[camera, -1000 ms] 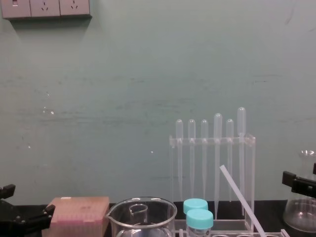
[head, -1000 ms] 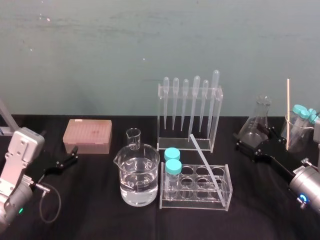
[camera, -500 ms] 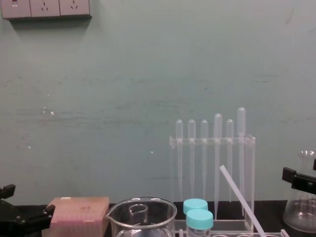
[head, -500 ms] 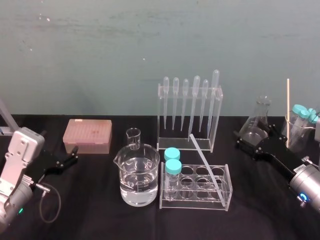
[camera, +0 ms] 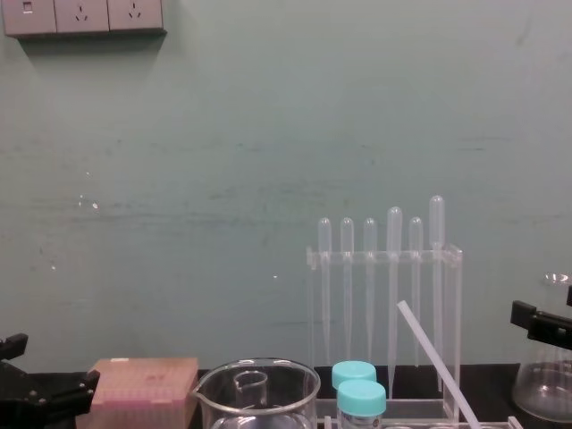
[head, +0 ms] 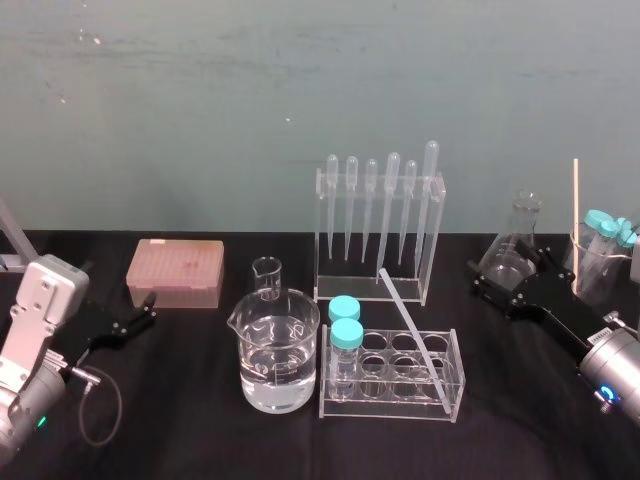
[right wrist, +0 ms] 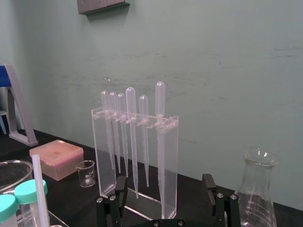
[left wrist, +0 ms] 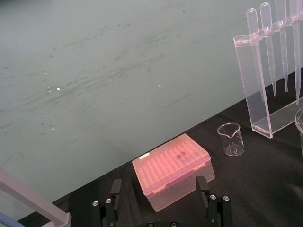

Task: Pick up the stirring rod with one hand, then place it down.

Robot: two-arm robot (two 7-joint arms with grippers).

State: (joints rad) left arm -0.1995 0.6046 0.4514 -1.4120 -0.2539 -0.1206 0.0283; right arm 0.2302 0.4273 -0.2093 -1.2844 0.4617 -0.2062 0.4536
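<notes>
Stirring rod (head: pixel 405 312) is seen leaning in tube rack (head: pixel 392 412). In the wrist views, right end effector (head: pixel 508 285) (3 o'clock) and left end effector (head: pixel 148 308) (9 o'clock) are seen spread apart, empty.

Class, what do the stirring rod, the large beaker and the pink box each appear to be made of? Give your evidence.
Stirring rod: glass or plastic, unclear which; smooth, milky translucent.
Large beaker: probably glass; clear, glossy, see-through walls.
Pink box: likely plastic; frosted, translucent pink, moulded lid.
</notes>
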